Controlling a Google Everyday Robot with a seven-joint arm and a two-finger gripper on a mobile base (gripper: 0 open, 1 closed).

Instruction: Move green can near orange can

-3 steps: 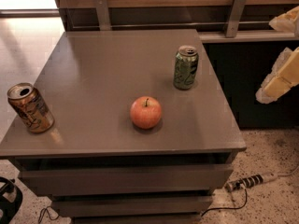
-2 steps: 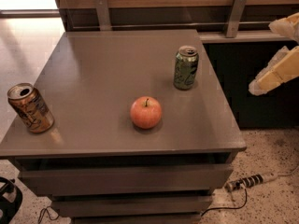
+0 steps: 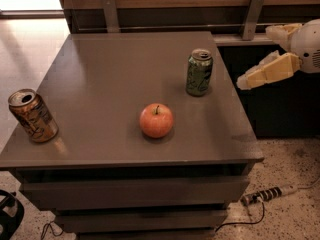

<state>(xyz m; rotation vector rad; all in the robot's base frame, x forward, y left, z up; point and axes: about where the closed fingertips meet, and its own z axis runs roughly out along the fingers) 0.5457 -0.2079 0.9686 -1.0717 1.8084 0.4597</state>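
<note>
- Right of the bench (image 3: 125, 59), the end effector (image 3: 255, 56) hangs, pale fingers (image 3: 270, 71) spread, holding nothing.
- Upright green can (image 3: 199, 72), orange can (image 3: 33, 115) far left, round apple (image 3: 156, 120) between.

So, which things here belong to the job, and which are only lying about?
For the job: green can, back right of the table; orange can, front left; pincer, open, beyond the table's right edge.
Lying about: apple; power strip on the floor.
</note>
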